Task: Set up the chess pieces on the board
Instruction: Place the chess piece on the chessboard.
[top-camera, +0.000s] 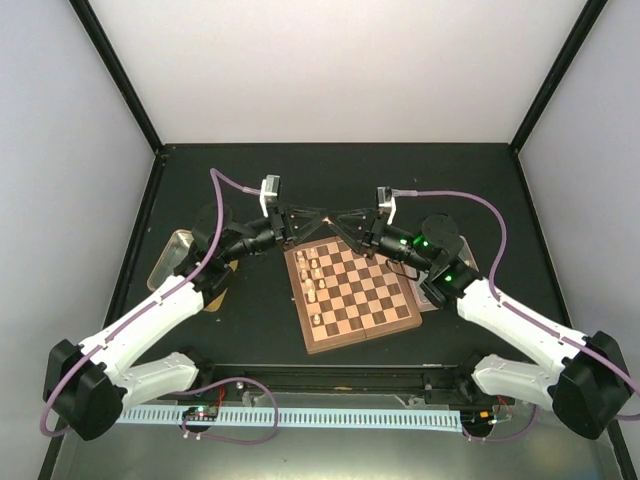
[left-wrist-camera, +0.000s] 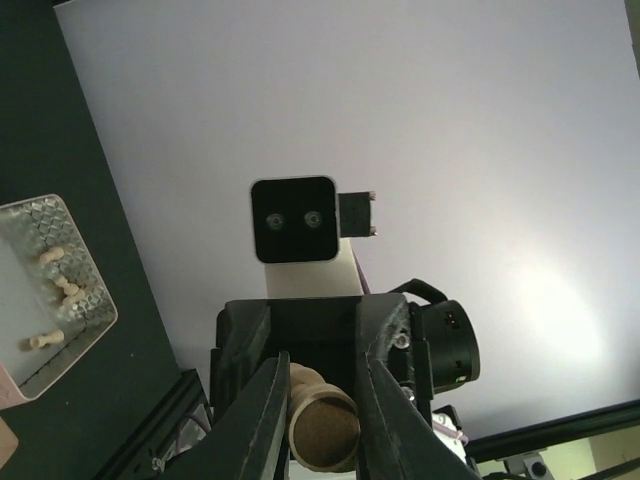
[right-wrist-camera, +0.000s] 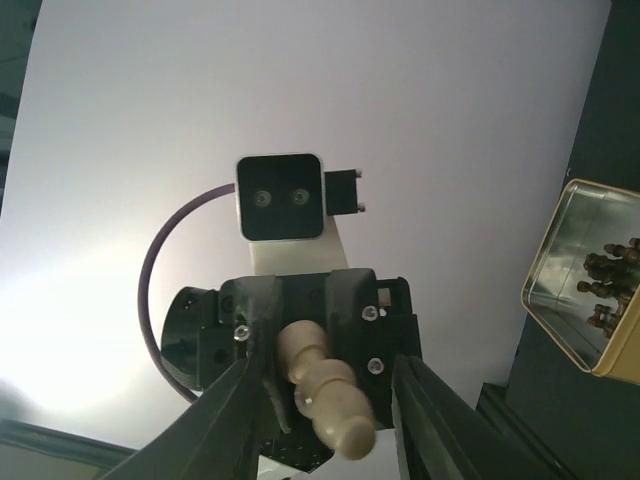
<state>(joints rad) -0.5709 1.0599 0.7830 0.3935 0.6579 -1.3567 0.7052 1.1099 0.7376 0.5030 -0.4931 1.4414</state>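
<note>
Left gripper (left-wrist-camera: 319, 372) around pale chessman (left-wrist-camera: 323, 432), seemingly

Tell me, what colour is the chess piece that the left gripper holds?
The chess piece is pale tan; the right wrist view shows it best.

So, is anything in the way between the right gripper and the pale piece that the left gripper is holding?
Nothing visible. The pale piece, clamped in the left gripper, lies between the open fingers of the right gripper, with a clear gap beside it on one side.
</note>
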